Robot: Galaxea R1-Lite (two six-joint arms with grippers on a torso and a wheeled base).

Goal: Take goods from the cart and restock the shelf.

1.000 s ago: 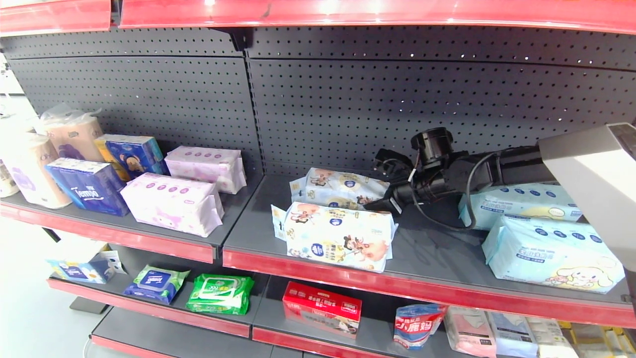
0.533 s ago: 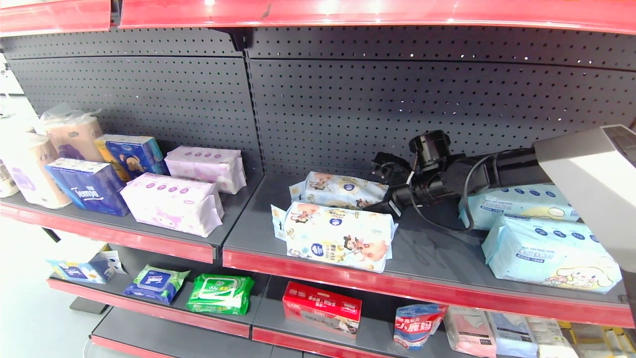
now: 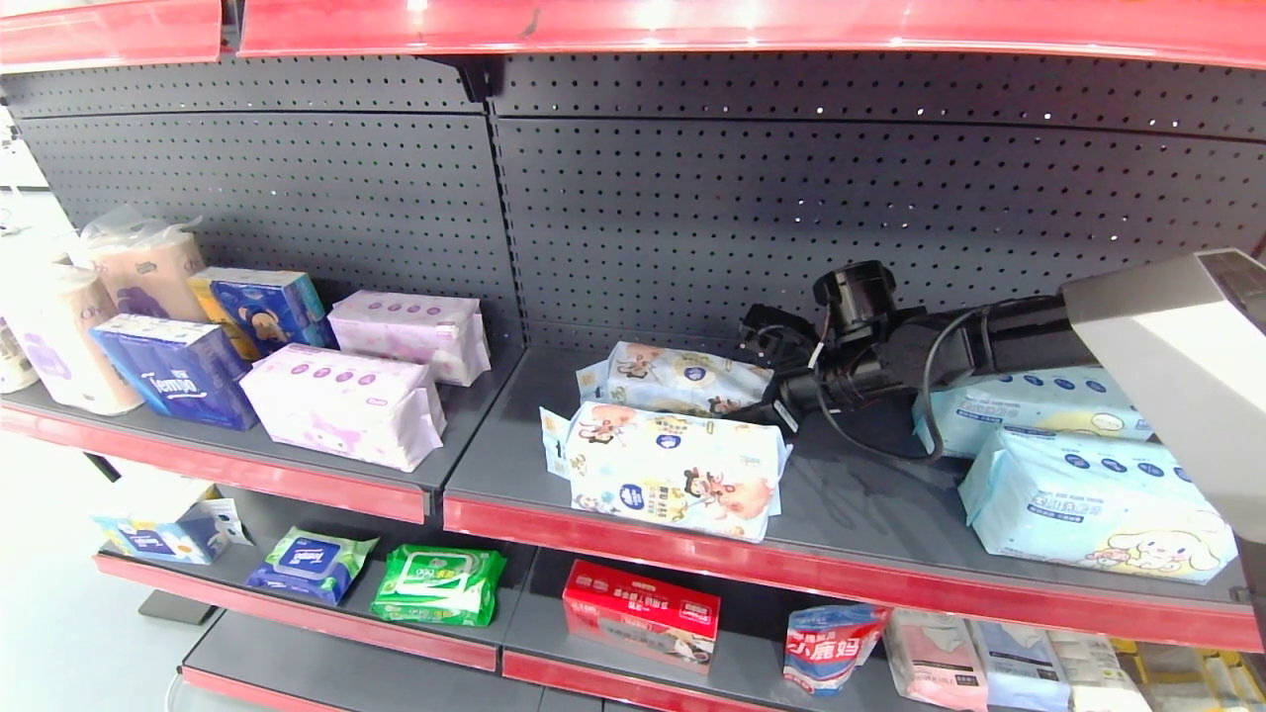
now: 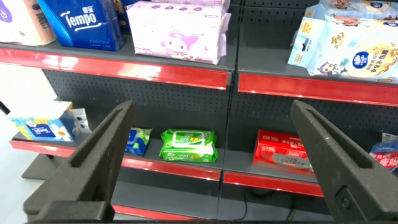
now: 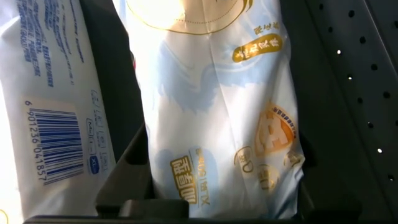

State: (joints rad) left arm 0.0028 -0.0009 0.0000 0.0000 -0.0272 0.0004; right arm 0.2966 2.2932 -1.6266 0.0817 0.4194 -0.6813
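Note:
Two cartoon-printed soft packs lie on the middle shelf: a front pack near the red edge and a rear pack behind it. My right arm reaches in from the right, and my right gripper sits at the rear pack's right end. In the right wrist view this rear pack fills the space between the fingers of the right gripper, which is shut on it, and the front pack lies alongside. My left gripper hangs open and empty before the lower shelves.
Light blue packs lie right of the arm, partly under it. Pink packs and blue tissue boxes fill the left bay. Green wipes and a red box sit one shelf down. The pegboard wall stands close behind.
My right gripper has barely moved with the rear pack. The other packs have stayed in place.

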